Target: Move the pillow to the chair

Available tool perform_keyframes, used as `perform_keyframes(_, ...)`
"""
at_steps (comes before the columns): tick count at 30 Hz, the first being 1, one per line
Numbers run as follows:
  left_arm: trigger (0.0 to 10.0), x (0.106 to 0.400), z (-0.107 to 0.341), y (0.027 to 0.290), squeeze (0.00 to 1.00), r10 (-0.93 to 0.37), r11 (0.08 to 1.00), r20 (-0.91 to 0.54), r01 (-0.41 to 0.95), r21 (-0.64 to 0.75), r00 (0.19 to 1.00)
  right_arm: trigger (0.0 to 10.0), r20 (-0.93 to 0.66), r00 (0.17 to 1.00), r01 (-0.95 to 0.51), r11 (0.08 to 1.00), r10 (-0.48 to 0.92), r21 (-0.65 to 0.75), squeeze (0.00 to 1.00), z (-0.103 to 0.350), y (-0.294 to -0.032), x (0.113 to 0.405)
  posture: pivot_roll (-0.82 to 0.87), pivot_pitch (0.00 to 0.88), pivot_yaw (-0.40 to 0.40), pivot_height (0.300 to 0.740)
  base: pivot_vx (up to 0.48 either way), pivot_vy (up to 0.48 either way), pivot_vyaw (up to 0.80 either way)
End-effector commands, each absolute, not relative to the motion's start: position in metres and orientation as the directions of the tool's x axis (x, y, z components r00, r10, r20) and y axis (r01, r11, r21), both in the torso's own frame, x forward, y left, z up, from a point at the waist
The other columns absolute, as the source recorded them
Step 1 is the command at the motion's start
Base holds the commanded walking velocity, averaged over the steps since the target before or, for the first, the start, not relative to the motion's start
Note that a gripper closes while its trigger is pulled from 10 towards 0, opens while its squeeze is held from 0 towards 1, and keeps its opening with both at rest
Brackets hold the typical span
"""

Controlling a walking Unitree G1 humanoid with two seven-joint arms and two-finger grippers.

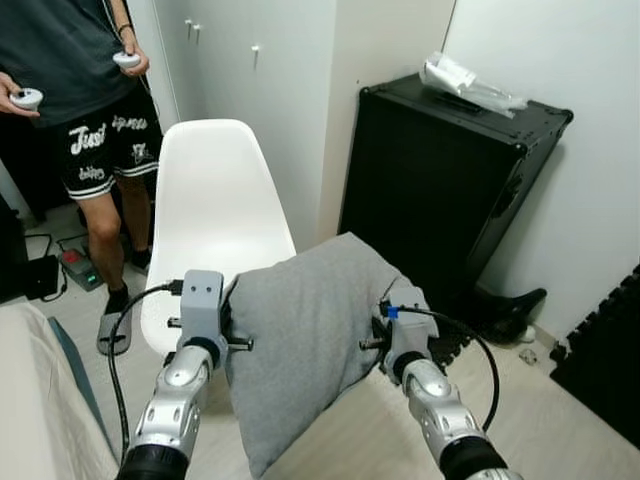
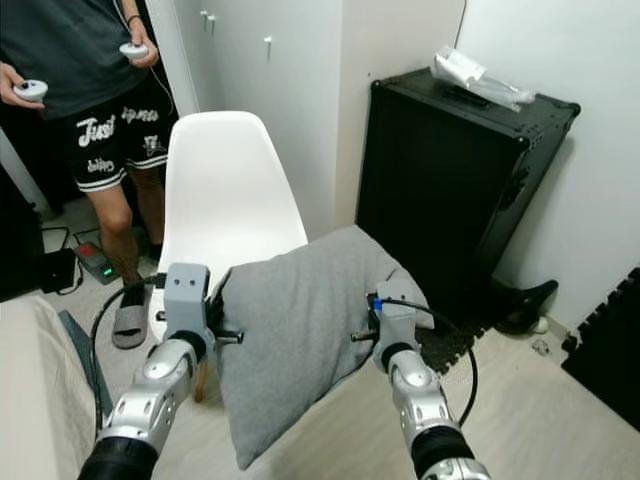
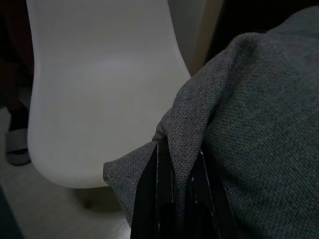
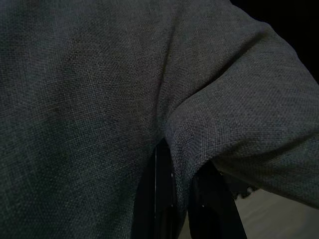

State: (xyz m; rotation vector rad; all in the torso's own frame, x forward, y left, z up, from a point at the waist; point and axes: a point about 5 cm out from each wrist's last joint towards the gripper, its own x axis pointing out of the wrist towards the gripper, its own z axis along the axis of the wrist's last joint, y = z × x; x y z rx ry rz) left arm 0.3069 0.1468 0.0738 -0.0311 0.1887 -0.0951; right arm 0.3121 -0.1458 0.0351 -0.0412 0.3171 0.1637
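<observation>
Left end effector [image 3: 177, 199] and right end effector [image 4: 184, 199]: each pinched shut on a fold of the grey pillow [image 1: 310, 340], held in the air just before the white chair [image 1: 215, 215]. Best kept level, carried forward, lowered onto the seat. Black case [image 1: 445, 190] close right; person [image 1: 90, 100] beyond, left.

matt woven cloth pillow [image 1: 310, 330]; smooth plastic chair [image 1: 215, 210].

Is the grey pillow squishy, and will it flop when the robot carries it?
Probably squishy: the grey pillow creases where the left gripper and right gripper pinch its edges. It likely flops, since its lower corner sags between the arms. It seems light, as pinched fabric alone holds it up.
</observation>
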Motion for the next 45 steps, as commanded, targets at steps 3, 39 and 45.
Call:
perform_keyframes(3, 10.0, 0.3086, 0.0826, 0.1421, 0.0, -0.112, 0.993, -0.137, 0.105, -0.053, 0.984, 10.0, -0.305, 0.928, -0.227, 0.974, 0.214, -0.007, 0.0, 0.0377, -0.1327, 0.3137, -0.02, 0.038, -0.045, 0.74, 0.322, 0.0, 0.0)
perform_keyframes(39, 10.0, 0.3084, 0.0827, 0.1386, 0.0, -0.109, 0.994, -0.142, 0.104, -0.039, 0.984, 10.0, -0.325, 0.918, -0.242, 0.97, 0.227, -0.009, 0.0, 0.0362, -0.1343, 0.3139, -0.02, 0.04, -0.052, 0.74, 0.302, 0.0, -0.1)
perform_keyframes(45, 10.0, 0.309, 0.0817, 0.1383, 0.0, -0.099, 0.995, -0.149, 0.094, -0.037, 0.984, 10.0, -0.322, 0.919, -0.243, 0.97, 0.228, -0.007, 0.0, 0.037, -0.1344, 0.3145, -0.02, 0.036, -0.054, 0.74, 0.0, 0.0, 0.0)
